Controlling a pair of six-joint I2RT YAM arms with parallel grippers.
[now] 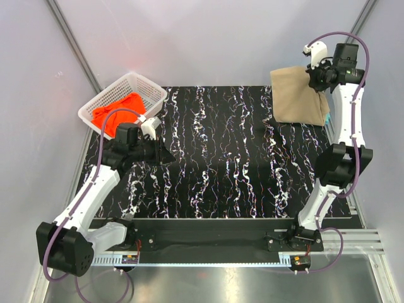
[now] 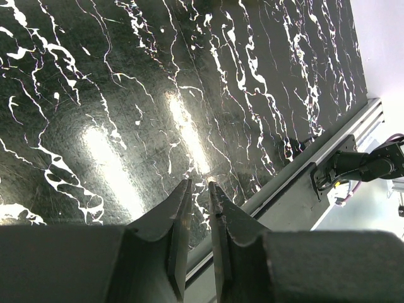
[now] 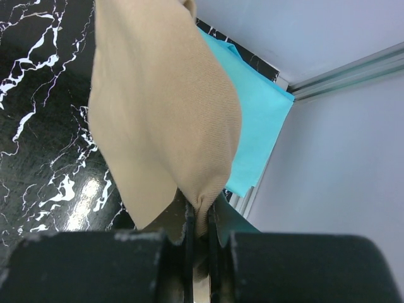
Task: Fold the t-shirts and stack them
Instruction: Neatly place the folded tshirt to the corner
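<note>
Three shirts were in view, none fully. The teal shirt (image 1: 326, 117) lay at the desk's (image 1: 221, 164) far right corner, mostly covered by the tan shirt (image 1: 297, 95); from above only a sliver showed at its right edge. The right wrist view gave more of it, beside the wall. The orange shirt (image 1: 120, 112) sat crumpled in the basket (image 1: 156, 96) at far left, partly screened by the lattice wall and crossed by the left arm's purple cable (image 1: 107, 120).

The right claw (image 3: 201, 211) was clamped on a fold of the tan shirt, its tips buried in cloth. The cloth bulged away from it over the teal shirt. Whether the tan shirt rested on the teal one or hung just above it was hard to tell.

The left claw (image 2: 199, 184) hovered over bare desk near the basket, jaws a narrow slit apart, holding nothing. Its own body cut off the bottom of the left wrist view. A metal rail (image 2: 297, 183) ran along the desk's near edge.
</note>
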